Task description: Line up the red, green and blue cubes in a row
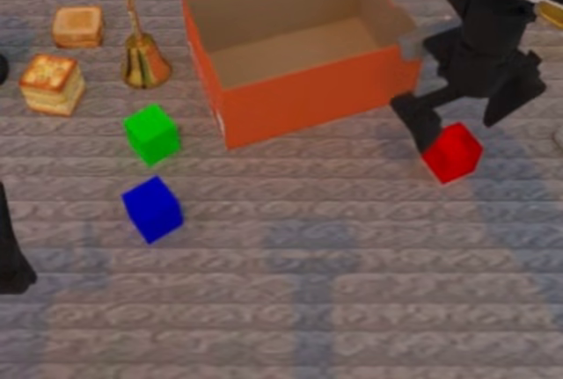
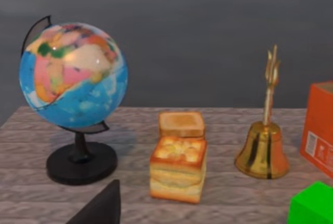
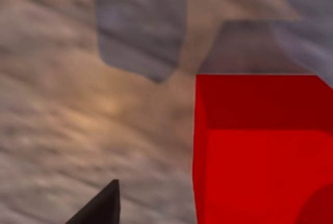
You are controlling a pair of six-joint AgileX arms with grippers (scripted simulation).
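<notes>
Right wrist view is putting the red cube [image 3: 260,151] right up against your lens, sitting on the tabletop [image 3: 78,104] with one dark fingertip showing beside it, clear of its face. From above, your right gripper [image 1: 464,117] is hanging just over the red cube [image 1: 452,152] at the right side, jaws spread apart with a finger to either side and nothing yet being squeezed; that straddling stance is what you want for a pinch.

Well apart on the left, the green cube [image 1: 151,133] and the blue cube [image 1: 152,208] are lying close together, one behind the other, already looking like the start of a row, so the red one is the stray needing to travel across.

Between them the big orange box [image 1: 299,54] is standing toward the back; the open tabletop in front of it is looking like the safer route. Behind the green cube the brass bell [image 1: 139,49] and the two toast stacks [image 1: 54,83] are crowding that corner, with a globe [image 2: 73,76] beyond.

Your left gripper [image 1: 13,256] is waiting at the left edge; you cannot tell how its jaws are standing.
</notes>
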